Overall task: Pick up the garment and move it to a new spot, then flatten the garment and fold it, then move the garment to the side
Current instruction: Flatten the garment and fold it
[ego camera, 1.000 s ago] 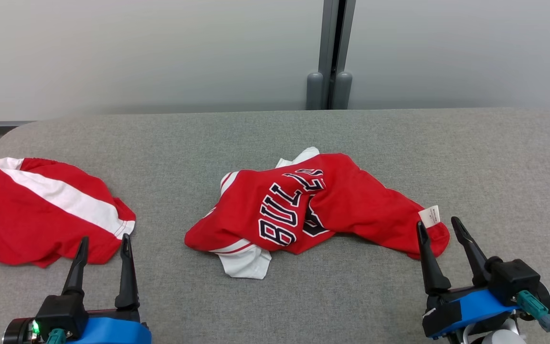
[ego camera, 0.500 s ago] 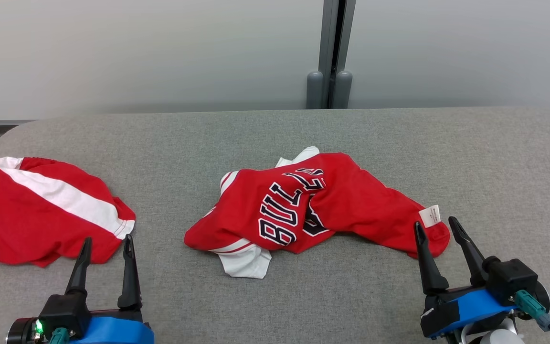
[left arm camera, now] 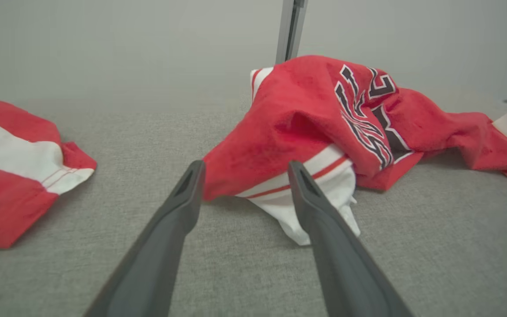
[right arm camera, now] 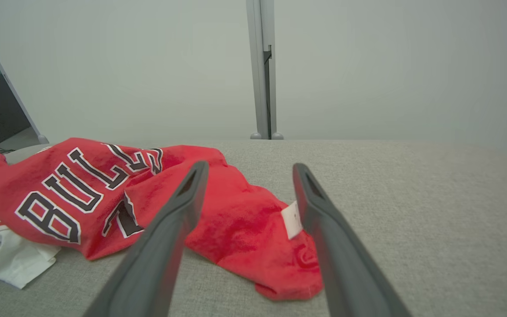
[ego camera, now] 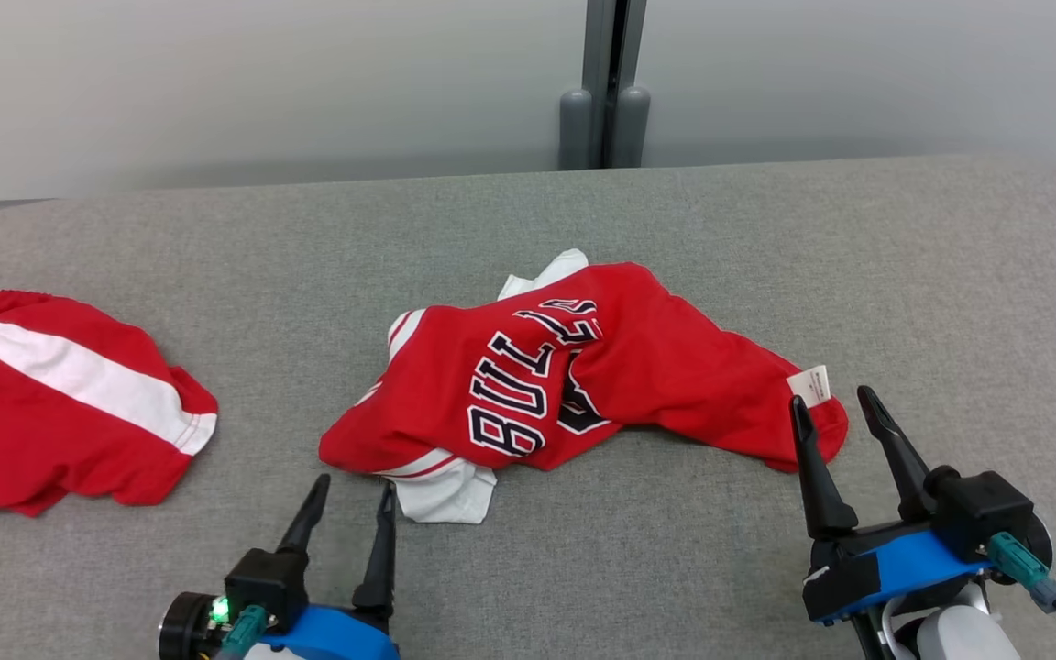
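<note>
Barely begun: the Bulls jersey [ego camera: 583, 376] lies crumpled on the bench [ego camera: 766, 229]; left pincer [ego camera: 355, 482] and right pincer [ego camera: 830, 396] gape at its ends, probably gripping nothing.

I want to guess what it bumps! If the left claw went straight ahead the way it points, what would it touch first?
Probably the red jersey: the open left claw points at its near corner, where red cloth folds over white striped trim. The gap before it is hard to judge.

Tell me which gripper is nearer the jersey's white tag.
Right. The right gripper sits open beside the tag at the jersey's right end; the left gripper is open at its left end.
</note>
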Robot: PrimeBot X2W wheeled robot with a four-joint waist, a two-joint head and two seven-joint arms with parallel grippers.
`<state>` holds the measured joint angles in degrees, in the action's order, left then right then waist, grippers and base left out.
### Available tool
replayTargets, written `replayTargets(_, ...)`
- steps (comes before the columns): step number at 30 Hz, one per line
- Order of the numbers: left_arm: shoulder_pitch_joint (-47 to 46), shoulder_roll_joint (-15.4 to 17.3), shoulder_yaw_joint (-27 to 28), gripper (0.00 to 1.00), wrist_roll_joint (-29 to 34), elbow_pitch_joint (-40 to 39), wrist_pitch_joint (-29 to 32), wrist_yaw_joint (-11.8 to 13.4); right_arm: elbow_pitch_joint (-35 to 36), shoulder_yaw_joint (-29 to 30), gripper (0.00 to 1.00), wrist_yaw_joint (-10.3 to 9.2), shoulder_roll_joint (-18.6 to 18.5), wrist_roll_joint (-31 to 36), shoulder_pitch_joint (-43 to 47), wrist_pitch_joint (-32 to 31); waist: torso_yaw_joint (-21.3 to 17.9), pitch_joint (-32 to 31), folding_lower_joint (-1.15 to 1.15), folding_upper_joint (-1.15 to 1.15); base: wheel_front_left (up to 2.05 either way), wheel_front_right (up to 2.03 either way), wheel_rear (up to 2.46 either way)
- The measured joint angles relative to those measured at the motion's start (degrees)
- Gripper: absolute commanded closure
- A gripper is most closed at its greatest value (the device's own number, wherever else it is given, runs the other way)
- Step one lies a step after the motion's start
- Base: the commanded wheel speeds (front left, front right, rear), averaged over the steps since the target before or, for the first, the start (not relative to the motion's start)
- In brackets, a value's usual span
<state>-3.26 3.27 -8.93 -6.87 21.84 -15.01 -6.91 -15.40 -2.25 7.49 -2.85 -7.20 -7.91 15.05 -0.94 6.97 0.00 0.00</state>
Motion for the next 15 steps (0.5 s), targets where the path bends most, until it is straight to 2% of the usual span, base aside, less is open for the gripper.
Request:
replayTargets(8, -4.0, -0.2, -6.0, 0.00, -3.3, 9.4, 0.0, -0.2, 0.5, 0.1, 0.00, 0.00, 0.0, -0.1, -1.4, 0.0, -2.6, 3.0, 0.00, 0.00, 0.00, 0.00, 0.00)
replayTargets(15, -8.3, -0.3, -6.7, 0.00, -4.8, 13.9, 0.0, -0.3, 1.2, 0.4, 0.00, 0.00, 0.0, -0.1, -2.4, 0.0, -4.8, 5.2, 0.00, 0.00, 0.00, 0.00, 0.00)
